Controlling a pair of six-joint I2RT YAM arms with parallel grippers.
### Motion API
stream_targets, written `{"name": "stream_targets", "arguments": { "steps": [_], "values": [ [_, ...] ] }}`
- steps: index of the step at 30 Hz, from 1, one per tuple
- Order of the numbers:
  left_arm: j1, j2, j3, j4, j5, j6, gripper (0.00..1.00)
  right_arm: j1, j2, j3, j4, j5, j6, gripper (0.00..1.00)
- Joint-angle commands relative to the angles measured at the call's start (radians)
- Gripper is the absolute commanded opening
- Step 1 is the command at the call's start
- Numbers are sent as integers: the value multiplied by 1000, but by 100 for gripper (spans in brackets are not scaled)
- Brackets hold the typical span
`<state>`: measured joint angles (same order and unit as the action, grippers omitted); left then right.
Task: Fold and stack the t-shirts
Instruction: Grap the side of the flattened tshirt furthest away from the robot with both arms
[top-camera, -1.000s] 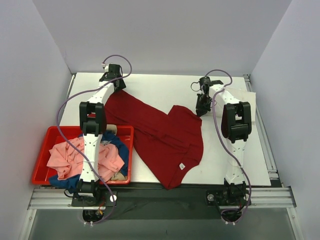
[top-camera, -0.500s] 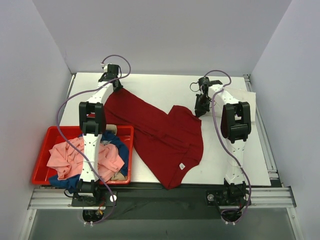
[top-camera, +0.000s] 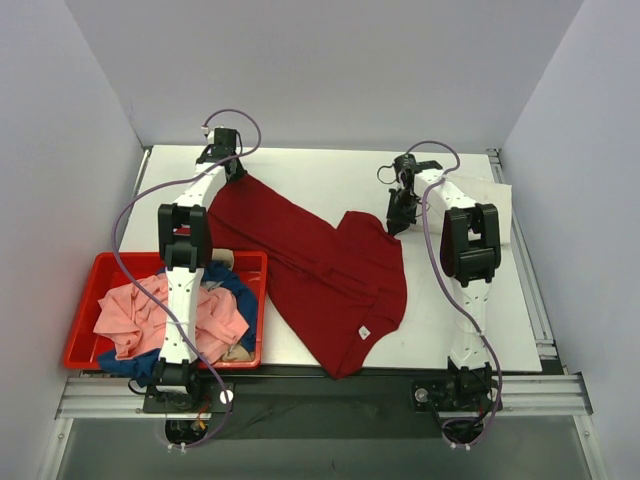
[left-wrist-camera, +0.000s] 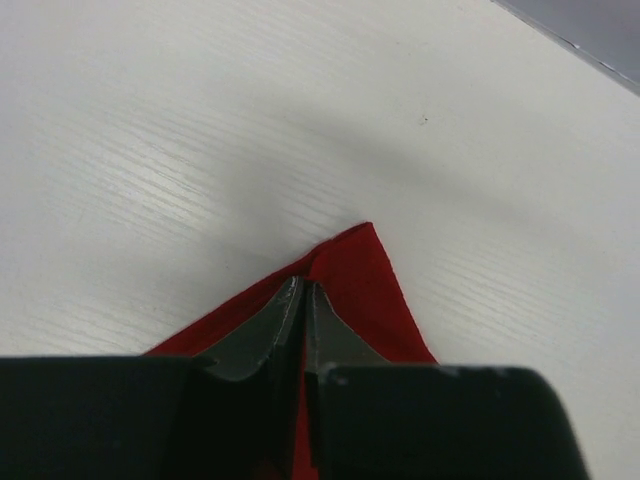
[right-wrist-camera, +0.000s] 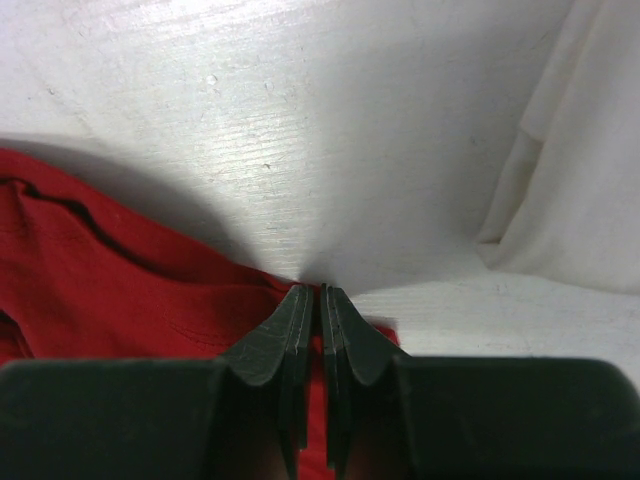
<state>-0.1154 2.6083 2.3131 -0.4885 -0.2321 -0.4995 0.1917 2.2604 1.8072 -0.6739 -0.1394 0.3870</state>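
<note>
Top external view: a dark red cloth t-shirt (top-camera: 330, 280) lies spread mid-table, its small white tag (top-camera: 364, 332) towards the near edge. The left gripper (left-wrist-camera: 303, 292) pinches its far-left corner and the right gripper (right-wrist-camera: 320, 295) is clamped on its right edge, the cloth hidden between the fingers. A folded white cloth t-shirt (right-wrist-camera: 580, 180) at the white table (top-camera: 320, 175)'s right edge is partly behind the right arm. The left arm crosses a red plastic bin (top-camera: 85, 300) holding a pink t-shirt (top-camera: 140, 315).

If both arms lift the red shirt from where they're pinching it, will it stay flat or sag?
Likely floppy: the red shirt lies creased and folded over, so its middle should sag. Probably light, since it looks like thin cloth. The left fingers pinch only its tip, so it might slip free.
</note>
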Motion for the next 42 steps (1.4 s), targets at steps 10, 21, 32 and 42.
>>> {"name": "stream_targets", "arguments": {
  "steps": [10,21,32,42],
  "values": [
    [-10,-119,14,-3,28,-33,58,9,-76,12,-55,-20,9,6],
    [-21,36,195,77,56,-25,63,15,-78,9,-56,-19,12,6],
    [-24,42,124,53,14,-16,61,14,-65,29,-64,-22,15,6],
    [-23,78,135,2,-9,-20,61,14,-55,35,-70,-26,15,6]
  ]
}}
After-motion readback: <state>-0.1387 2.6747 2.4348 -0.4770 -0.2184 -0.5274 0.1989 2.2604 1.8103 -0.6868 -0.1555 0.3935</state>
